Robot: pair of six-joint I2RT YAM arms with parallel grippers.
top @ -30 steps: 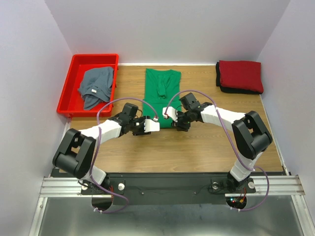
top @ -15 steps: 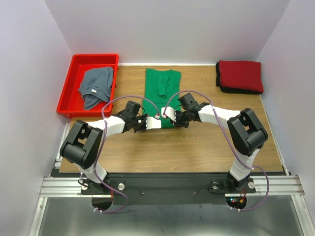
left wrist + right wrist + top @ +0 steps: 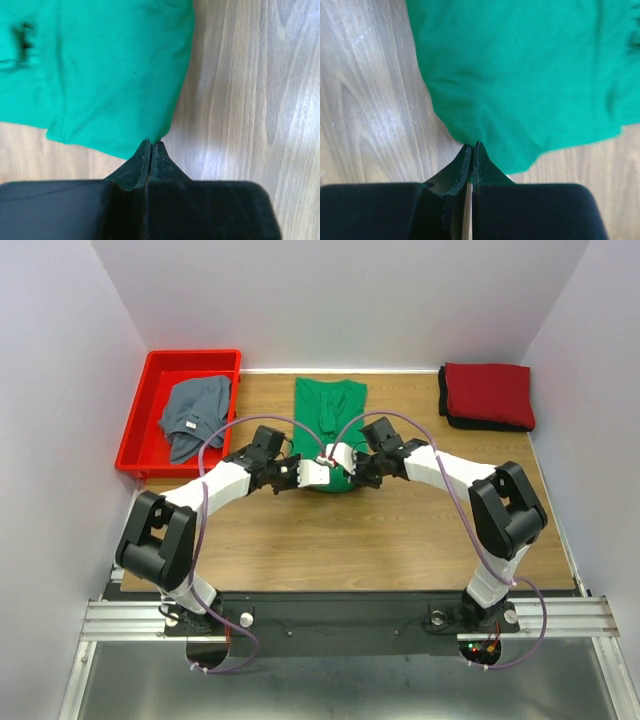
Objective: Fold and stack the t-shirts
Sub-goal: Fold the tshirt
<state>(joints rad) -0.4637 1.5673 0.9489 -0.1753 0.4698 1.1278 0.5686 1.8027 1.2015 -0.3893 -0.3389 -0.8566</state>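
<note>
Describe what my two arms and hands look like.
The left arm and right arm match: white shells, bulky black joints, a purple cable looping along each. The left hand and right hand are black, each with two slim fingers tapering to a point.

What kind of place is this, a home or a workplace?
Probably a robot test cell: plain white walls enclose a wooden table, and two robot arms on a metal rail pinch a bright green cloth t-shirt.
</note>
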